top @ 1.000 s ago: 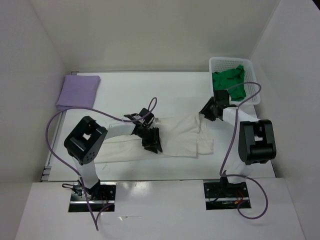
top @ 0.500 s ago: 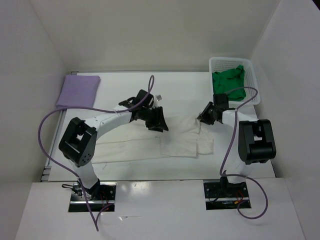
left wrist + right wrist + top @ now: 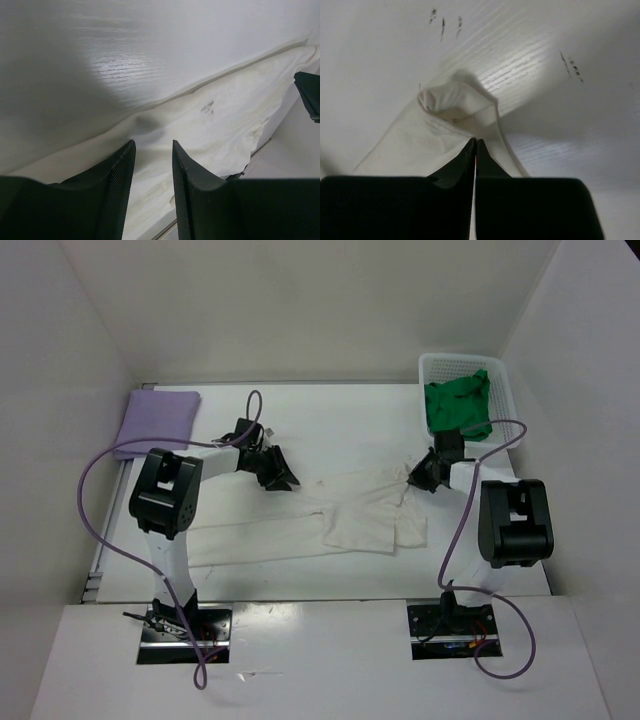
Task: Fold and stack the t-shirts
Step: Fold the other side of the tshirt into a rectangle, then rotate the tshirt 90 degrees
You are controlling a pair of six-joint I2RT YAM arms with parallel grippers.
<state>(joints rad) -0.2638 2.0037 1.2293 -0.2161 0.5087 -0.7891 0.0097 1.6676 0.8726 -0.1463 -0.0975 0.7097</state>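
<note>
- Beside the basket (image 3: 455, 359), seen from overhead, the off-white shirt (image 3: 365, 525) stretches lengthwise leftward from a spot just nearer than it. The right gripper (image 3: 420, 477) sits at the shirt's basket end, and the left gripper (image 3: 280, 475) at its far edge, midway along. The green shirt (image 3: 458, 405) fills the basket, and the lavender shirt (image 3: 155, 420) lies folded far to the basket's left.
- Left wrist: fingers apart with nothing caught, cloth just below.
- Right wrist: fingers pressed together on a bunched corner. This arm likely leads the fold, away from the basket.
</note>
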